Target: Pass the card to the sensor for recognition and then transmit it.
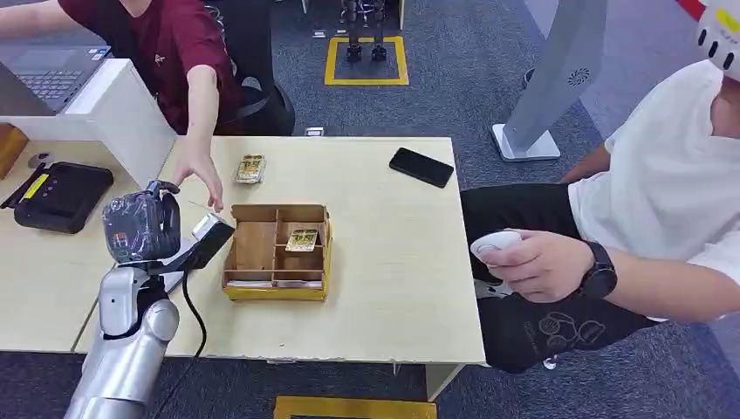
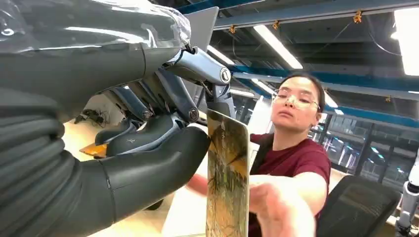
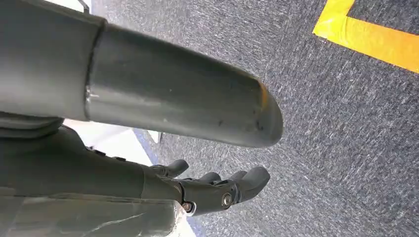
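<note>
Left hand (image 2: 148, 143), left of frame: pinches a card (image 2: 227, 177) upright between thumb and fingers. Person's hand (image 2: 279, 207) touches the card's far edge. Right hand (image 3: 217, 190): hangs over grey carpet, fingers loosely apart, holding nothing. Wooden tray (image 1: 277, 288) sits centre table.

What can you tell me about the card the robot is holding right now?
The card is thin and flat, with rounded corners and a yellow-brown printed picture too blurred to read. It stands upright on edge in the left wrist view, pinched between the thumb and fingers of the left hand. A person's hand reaches for it and seems to touch its edge. From the head view it is raised above the table, beside the wooden tray.
</note>
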{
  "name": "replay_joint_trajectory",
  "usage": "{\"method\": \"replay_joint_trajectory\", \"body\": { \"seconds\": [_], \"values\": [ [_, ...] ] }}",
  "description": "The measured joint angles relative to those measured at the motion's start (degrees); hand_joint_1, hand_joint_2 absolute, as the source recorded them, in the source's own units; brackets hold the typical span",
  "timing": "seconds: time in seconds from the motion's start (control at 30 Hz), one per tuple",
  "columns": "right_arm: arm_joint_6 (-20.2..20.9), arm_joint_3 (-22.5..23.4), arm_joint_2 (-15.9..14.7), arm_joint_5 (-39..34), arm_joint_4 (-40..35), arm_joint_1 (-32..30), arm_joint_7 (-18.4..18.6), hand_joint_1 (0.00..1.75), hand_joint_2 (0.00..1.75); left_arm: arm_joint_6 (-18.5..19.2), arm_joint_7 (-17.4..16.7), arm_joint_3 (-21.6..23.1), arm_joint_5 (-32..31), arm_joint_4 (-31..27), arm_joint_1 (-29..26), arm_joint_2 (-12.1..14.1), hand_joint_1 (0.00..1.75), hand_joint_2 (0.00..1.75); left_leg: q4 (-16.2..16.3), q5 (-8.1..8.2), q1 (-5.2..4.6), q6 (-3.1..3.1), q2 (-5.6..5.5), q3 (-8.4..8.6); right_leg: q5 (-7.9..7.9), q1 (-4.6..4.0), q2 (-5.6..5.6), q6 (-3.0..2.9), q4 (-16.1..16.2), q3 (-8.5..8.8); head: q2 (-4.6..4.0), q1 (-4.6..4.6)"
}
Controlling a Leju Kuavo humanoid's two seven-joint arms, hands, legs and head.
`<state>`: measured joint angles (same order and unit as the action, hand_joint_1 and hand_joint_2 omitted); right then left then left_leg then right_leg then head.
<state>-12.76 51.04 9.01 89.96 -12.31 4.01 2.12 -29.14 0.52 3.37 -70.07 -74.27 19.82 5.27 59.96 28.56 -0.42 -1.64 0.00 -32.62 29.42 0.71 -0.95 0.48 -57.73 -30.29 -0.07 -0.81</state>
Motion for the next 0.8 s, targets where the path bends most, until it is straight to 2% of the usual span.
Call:
{"method": "replay_joint_trajectory", "body": {
  "seconds": [0.8],
  "values": [
    [0.0,0.0,0.0,0.0,0.0,0.0,0.0,0.0,0.0,0.0,0.0,0.0,0.0,0.2,0.1,0.0,1.75,1.75,0.0,0.0,0.0,0.0,0.0,-0.01,0.0,0.0,0.0,0.0,0.0,-0.01,0.0,0.0]
  ]
}}
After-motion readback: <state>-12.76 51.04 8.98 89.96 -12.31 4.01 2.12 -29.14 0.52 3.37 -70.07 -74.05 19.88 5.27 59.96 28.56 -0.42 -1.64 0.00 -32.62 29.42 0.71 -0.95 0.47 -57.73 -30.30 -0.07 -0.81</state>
